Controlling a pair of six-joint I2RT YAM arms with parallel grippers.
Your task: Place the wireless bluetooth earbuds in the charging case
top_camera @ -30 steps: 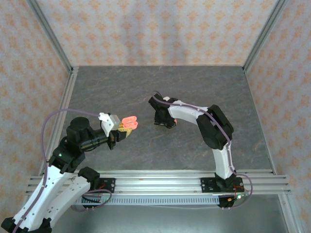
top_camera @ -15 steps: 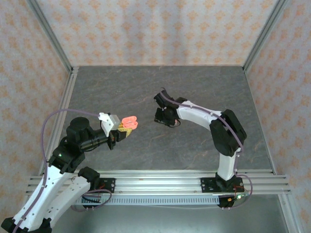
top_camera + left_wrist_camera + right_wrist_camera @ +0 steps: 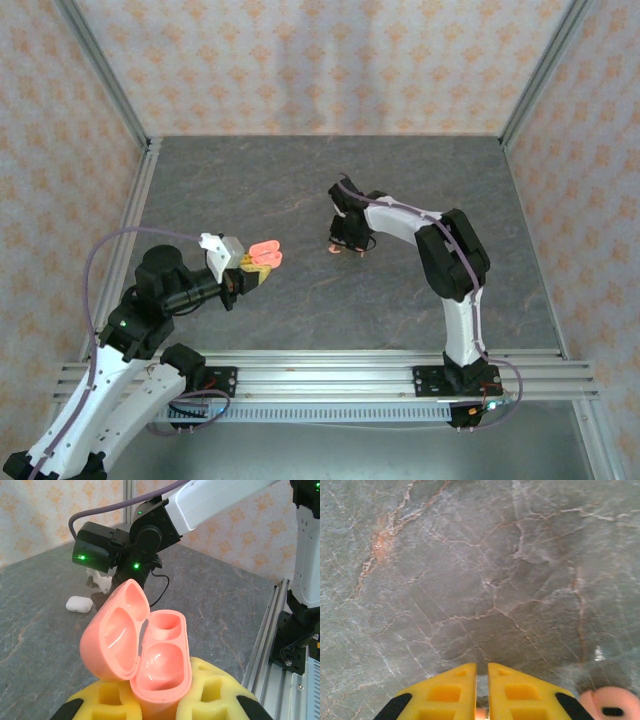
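Left jaws pinch the coral case (image 3: 150,655), lid open. Right jaws are pressed nearly together low over the bench, a coral earbud (image 3: 606,707) lying just beside them.

Left pincer (image 3: 252,268) clamped, raised; right pincer (image 3: 481,671) pinched, pointing down.

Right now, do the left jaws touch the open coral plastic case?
Touching. Left wrist view: the open coral plastic case is clamped between the left gripper's yellow jaws.
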